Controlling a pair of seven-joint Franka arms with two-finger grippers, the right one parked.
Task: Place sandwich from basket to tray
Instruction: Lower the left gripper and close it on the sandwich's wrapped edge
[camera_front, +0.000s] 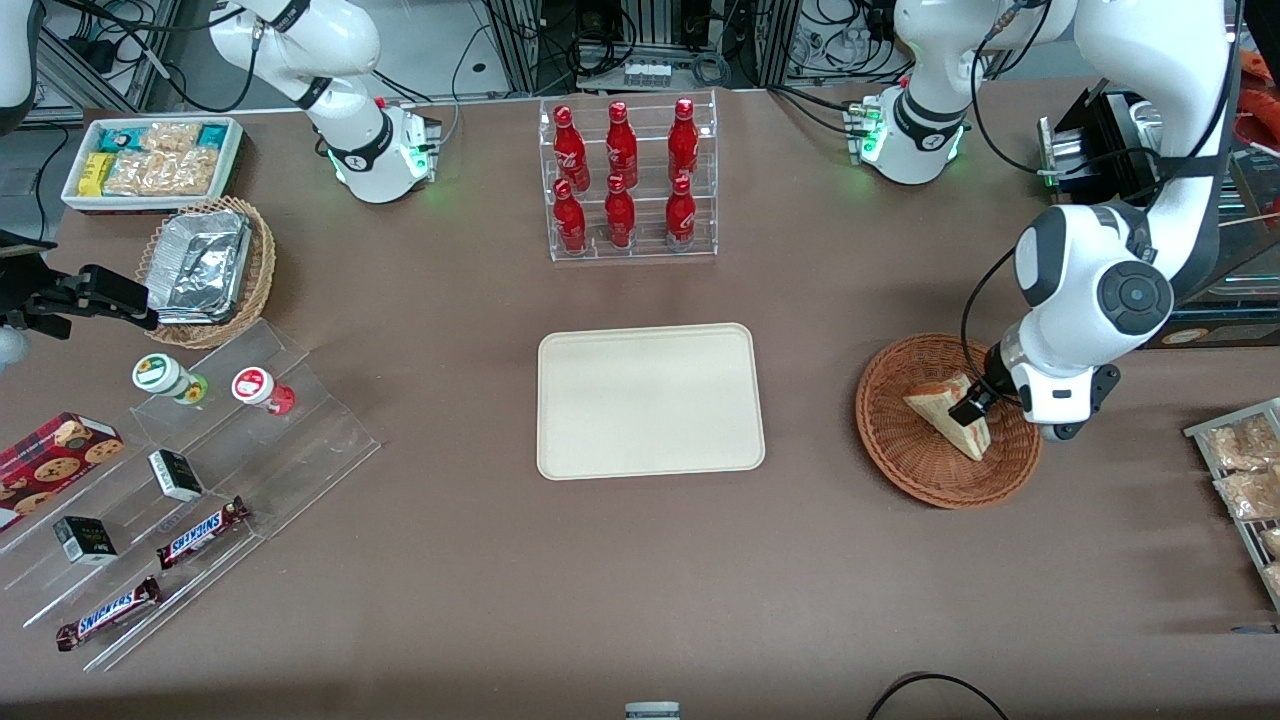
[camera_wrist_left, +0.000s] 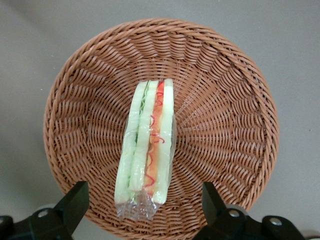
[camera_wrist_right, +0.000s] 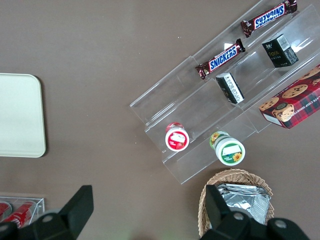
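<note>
At the upper left of the front view, a white bin of snack packets (camera_front: 150, 160) stands on the brown table (camera_front: 640, 560), and just below it a tan wicker basket (camera_front: 262, 268) holds silver foil trays (camera_front: 200, 265). Lower left, a clear stepped display (camera_front: 300, 420) carries two small lidded cups (camera_front: 165, 375), Snickers bars (camera_front: 205, 530) and a red cookie box (camera_front: 55, 450). At upper centre, a clear rack (camera_front: 632, 105) holds six red bottles (camera_front: 621, 145). Below it, mid-frame, lies the cream-beige tray (camera_front: 650, 400), with nothing on it. Right of centre sits the reddish-brown woven basket (camera_front: 900, 440), well apart from the tray. The sandwich (camera_front: 950, 415) lies inside this basket, a pale wedge in clear wrap. The gripper (camera_front: 972, 403) hangs directly over the sandwich, low above the basket. In the left wrist view the sandwich (camera_wrist_left: 147, 150) lies edge-up across the basket (camera_wrist_left: 225, 100) floor, red and green filling showing, and the jaws stand wide, one black fingertip (camera_wrist_left: 75, 200) to each side of it, not touching it. At the far right edge of the front view, a wire rack (camera_front: 1245, 470) holds more packets.
</note>
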